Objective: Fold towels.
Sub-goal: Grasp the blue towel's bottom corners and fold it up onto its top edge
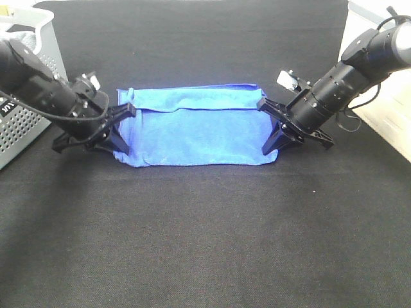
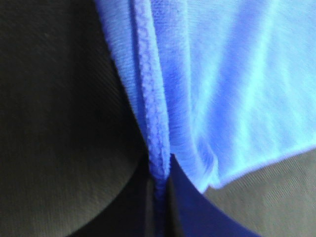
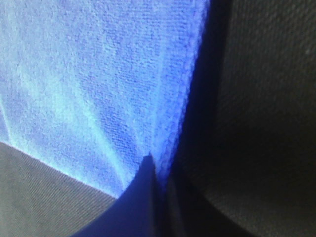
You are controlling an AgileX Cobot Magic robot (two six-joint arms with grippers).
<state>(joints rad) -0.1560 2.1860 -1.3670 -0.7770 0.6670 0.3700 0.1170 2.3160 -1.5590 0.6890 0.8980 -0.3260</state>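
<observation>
A bright blue towel (image 1: 196, 131) lies spread on the black table, its far edge folded over toward the middle. My left gripper (image 1: 117, 138) is at the towel's left short edge, and the left wrist view shows its jaws shut on the stitched hem (image 2: 157, 148). At the right short edge my right gripper (image 1: 273, 138) pinches the towel (image 3: 98, 89), its jaws closed on the edge where the cloth puckers. The towel (image 2: 237, 79) fills much of the left wrist view.
A grey perforated basket (image 1: 22, 96) stands at the far left of the black table (image 1: 205, 237). A pale surface (image 1: 379, 109) borders the table on the right, behind the right arm.
</observation>
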